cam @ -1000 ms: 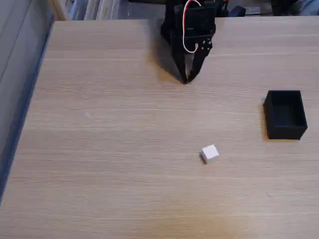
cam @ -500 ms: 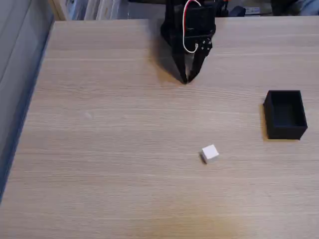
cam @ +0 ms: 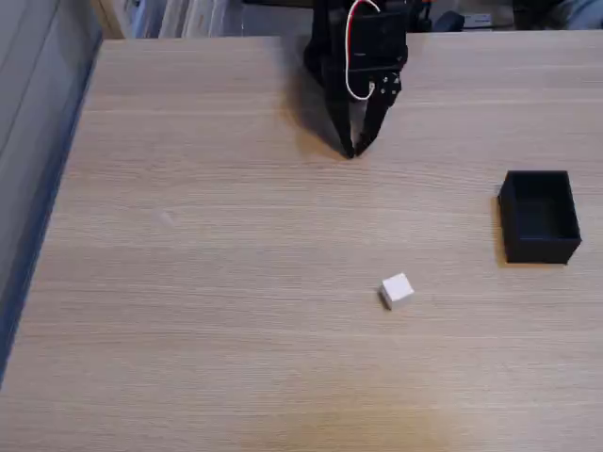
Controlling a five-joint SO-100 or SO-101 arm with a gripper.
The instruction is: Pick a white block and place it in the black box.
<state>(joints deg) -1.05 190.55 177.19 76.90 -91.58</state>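
Nothing of note has changed over the last second: the white block [cam: 397,290] is seen in the fixed view at the same spot on the wooden table [cam: 207,282] as in the two earlier pictures, and no shift of the gripper [cam: 353,151] can be made out either. From this it is judged that the task has not yet been begun in earnest; the block is untouched and the approach to it is still to be made. Taken from the white block as landmark, the black box [cam: 539,216] is found well apart, to the right and somewhat farther up the picture, open-topped and with nothing to be seen inside it. The gripper is found above the block in the picture, slightly to the left, well apart from it, near the far edge of the table; its two black fingers are brought together to a point at the tips, so that it is read as closed, with nothing held between them. A red and white cable [cam: 355,56] is looped down its front. The table is a pale wood-grain surface, bare around the block. Beyond the table's left edge, far to the left of the block, a grey floor or wall strip [cam: 28,122] is seen, and behind the arm some blurred clutter that cannot be identified.
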